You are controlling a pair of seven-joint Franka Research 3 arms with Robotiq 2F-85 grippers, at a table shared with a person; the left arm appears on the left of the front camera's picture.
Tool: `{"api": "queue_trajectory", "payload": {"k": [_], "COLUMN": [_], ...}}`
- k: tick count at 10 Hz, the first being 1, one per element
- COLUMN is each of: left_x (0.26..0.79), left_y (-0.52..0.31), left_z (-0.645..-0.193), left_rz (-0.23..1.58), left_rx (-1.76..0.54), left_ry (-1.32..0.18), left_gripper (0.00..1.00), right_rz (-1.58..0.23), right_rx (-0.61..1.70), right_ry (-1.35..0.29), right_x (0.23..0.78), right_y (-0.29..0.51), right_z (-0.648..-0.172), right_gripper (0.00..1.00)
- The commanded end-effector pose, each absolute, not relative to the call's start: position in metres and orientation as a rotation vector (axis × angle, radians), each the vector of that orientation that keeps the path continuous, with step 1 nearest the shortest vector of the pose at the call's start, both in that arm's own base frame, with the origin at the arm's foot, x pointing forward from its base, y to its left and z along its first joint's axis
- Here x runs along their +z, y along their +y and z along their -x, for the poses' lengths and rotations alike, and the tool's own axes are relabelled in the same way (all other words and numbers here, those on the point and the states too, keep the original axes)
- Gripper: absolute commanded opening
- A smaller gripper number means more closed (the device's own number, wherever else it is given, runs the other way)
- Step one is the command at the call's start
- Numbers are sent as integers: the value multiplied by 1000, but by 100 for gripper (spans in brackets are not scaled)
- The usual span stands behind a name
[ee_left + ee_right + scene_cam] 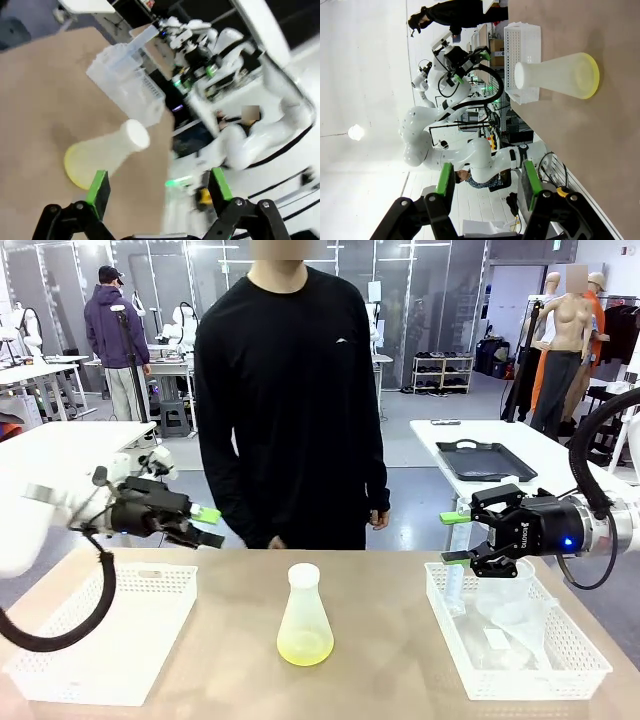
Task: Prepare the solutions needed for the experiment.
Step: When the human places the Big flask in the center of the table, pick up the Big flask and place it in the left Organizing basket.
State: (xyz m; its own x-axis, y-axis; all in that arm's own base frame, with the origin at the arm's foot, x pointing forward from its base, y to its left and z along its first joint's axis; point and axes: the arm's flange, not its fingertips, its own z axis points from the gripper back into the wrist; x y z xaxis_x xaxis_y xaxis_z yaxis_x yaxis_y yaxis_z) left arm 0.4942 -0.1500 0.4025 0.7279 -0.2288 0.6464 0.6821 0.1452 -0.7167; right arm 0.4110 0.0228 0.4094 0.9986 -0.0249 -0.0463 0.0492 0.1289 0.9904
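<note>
- Two grippers hang above the tan tabletop (400, 590), and we see nothing in either. The left gripper (208, 526), at the left of the front frame, has its jaws spread wide. The right gripper (455, 538), at the right, has its jaws partly apart.
- At lower centre, the translucent white conical flask (305, 620) stands upright, apart from both grippers. The pale yellow-green solution (305, 648) lies shallow in its base, and a small white round cap (304, 575) sits on its neck.
- It stands between the white mesh basket at lower left (120, 640) and the white mesh basket at lower right (580, 670), which holds clear plastic vessels (505, 625).
- The right gripper hovers over that basket's upper-left corner. We judge that a careless descent could catch the rim or knock one crowded vessel against another.
- We judge the flask light and narrow-topped. An off-centre pinch at the neck could tip it, and a loose cap would let the solution spill.
</note>
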Motion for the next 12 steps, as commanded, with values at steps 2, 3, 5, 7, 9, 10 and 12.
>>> {"api": "queue_trajectory", "payload": {"k": [2, 3, 5, 7, 9, 10, 12], "left_x": [402, 406, 406, 406, 402, 411, 425], "left_y": [-168, -163, -163, -163, -165, -173, -193], "left_z": [-521, -500, -500, -500, -499, -540, -560], "left_rz": [971, 1146, 1146, 1146, 1137, 1182, 1207], "left_rx": [-832, -805, -805, -805, -806, -945, -1041], "left_ry": [-700, -511, -511, -511, -530, -676, -846], "left_gripper": [100, 100, 100, 100, 100, 100, 100], "right_rz": [-1447, -1447, -1447, -1447, -1447, -1447, -1447], "right_rx": [-49, -49, -49, -49, -49, -49, -49], "right_ry": [17, 17, 17, 17, 17, 17, 17], "right_x": [411, 411, 411, 411, 411, 411, 411], "right_y": [23, 23, 23, 23, 23, 23, 23], "right_z": [-411, -411, -411, -411, -411, -411, -411], "right_gripper": [68, 68, 68, 68, 68, 68, 68]}}
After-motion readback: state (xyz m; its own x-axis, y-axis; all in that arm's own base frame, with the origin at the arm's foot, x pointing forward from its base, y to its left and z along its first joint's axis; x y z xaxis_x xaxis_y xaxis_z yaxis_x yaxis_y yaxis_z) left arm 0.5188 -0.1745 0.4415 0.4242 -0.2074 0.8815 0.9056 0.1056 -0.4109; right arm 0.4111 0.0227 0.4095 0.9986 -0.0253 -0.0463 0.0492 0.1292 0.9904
